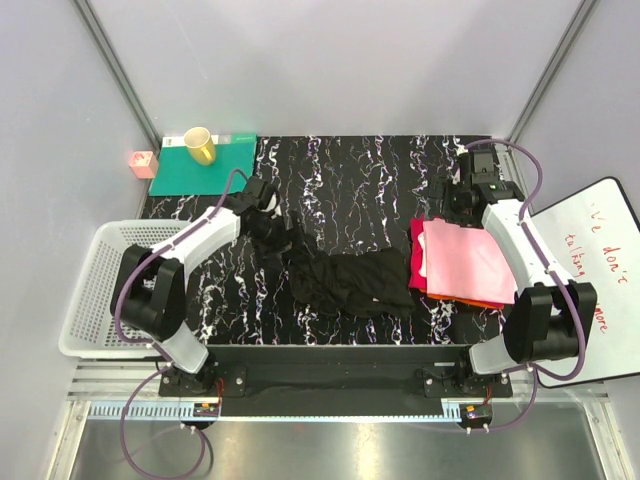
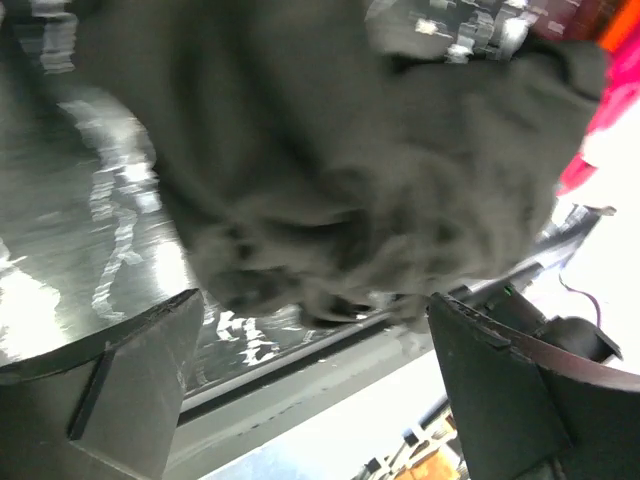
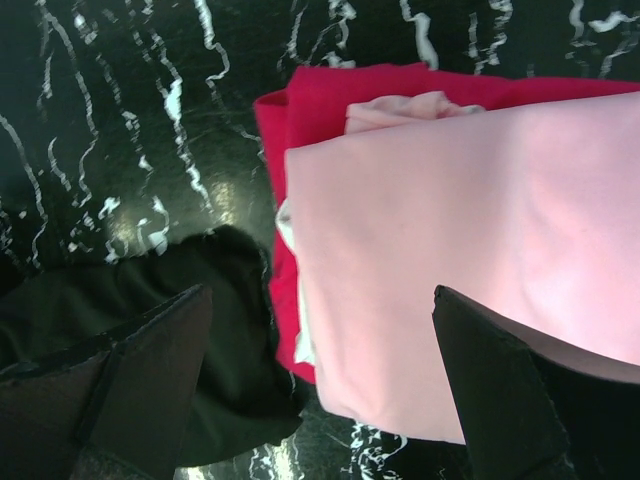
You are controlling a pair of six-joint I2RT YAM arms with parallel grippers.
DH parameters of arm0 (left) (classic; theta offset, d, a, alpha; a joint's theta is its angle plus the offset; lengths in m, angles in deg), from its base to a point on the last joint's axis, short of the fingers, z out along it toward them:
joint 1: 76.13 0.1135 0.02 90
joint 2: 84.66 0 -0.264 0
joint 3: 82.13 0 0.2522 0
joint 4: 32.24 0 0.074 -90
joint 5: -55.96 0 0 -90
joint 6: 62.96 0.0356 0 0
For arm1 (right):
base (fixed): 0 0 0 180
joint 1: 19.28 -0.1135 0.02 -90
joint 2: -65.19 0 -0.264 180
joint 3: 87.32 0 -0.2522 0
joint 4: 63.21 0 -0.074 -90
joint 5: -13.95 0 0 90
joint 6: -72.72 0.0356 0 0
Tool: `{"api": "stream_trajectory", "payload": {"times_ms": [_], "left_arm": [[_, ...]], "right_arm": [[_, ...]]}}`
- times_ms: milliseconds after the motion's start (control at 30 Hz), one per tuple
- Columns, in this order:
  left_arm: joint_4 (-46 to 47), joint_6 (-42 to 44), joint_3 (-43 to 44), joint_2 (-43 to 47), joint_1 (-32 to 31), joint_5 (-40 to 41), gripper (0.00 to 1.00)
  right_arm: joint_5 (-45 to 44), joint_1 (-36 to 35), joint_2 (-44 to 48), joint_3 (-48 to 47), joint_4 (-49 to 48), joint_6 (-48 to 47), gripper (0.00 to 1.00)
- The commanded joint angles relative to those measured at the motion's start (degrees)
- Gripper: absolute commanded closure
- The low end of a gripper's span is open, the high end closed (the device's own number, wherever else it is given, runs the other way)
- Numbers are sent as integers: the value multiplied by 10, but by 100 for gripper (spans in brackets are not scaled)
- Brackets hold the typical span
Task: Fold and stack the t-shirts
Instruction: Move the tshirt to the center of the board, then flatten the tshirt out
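The black shirt lies crumpled mid-table, long axis left to right (lettering hidden). The left gripper, jaws apart and empty, hangs at its left end, nearer than the right gripper, whose jaws are also apart, over the pink stack.

The right gripper hangs with its two dark fingers spread wide, gripping nothing. Under the gap, and running beneath one finger, lies a folded pink shirt. It is stacked on a red shirt, whose edge shows beyond the fingertips and along the pink one's side. By the other finger a crumpled black shirt lies on the black, white-veined table, right up against the red shirt.
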Motion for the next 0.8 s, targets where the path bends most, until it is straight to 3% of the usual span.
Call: {"api": "stream_trajectory", "payload": {"times_ms": [0, 133, 233, 300, 600, 667, 767], "left_arm": [[-58, 20, 52, 43, 14, 74, 1], [-68, 44, 115, 82, 11, 81, 1], [-105, 74, 167, 59, -10, 64, 1], [-133, 94, 193, 36, -40, 73, 1], [-144, 96, 165, -21, -72, 63, 2], [-144, 99, 160, -33, -72, 54, 6], [-143, 100, 158, -56, -72, 52, 24]], "right_arm": [[91, -4, 21, 8, -12, -4, 0], [163, -4, 41, 20, -11, 14, 0], [225, -6, 60, 21, -11, 20, 0], [246, -33, 61, 12, -5, 21, 6], [147, -214, 0, -99, 58, 17, 13], [140, -247, -22, -110, 61, 21, 14], [138, -277, -47, -113, 61, 28, 16]]}}
